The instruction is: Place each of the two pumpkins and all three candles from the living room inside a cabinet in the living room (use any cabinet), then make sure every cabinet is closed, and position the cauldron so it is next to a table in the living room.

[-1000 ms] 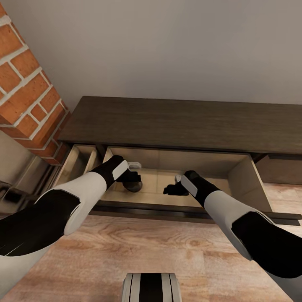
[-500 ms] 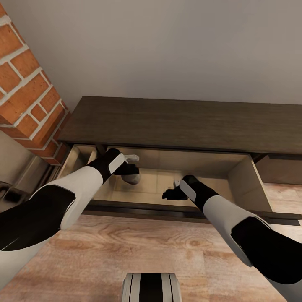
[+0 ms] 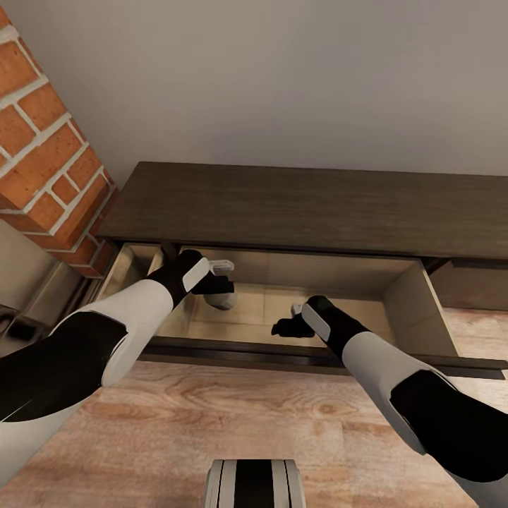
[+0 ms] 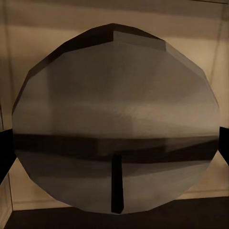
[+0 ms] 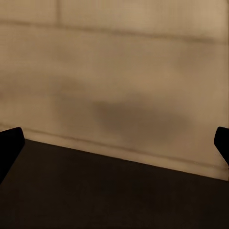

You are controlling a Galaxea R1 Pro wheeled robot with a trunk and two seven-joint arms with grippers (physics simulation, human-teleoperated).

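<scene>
From the head camera I am looking down at the cabinet (image 3: 303,204), its dark-brown top running along the grey wall, with the wide drawer (image 3: 416,296) pulled out toward me and its pale tan floor showing. Both my arms reach into that drawer. My left claw (image 3: 217,288) hangs over the drawer's left end, clenched on a candle (image 3: 221,301), whose rounded grey-brown body pokes out just below the fingers; I cannot tell from this angle whether the candle touches the drawer floor. In the left wrist camera the candle (image 4: 114,124) sits square in front of the lens, a faceted grey-brown disc with a thin dark wick line, and a dark fingertip (image 4: 6,152) presses in at each side of it. My right claw (image 3: 285,327) hovers low over the middle of the drawer, well apart from the left one. In the right wrist camera its fingers (image 5: 10,145) stand wide at the two edges of the frame, released, with the tan inner wall and dark front rail between them. A red brick pillar (image 3: 42,134) stands to the left of the cabinet, and light wooden floor (image 3: 233,416) lies in front of it.
</scene>
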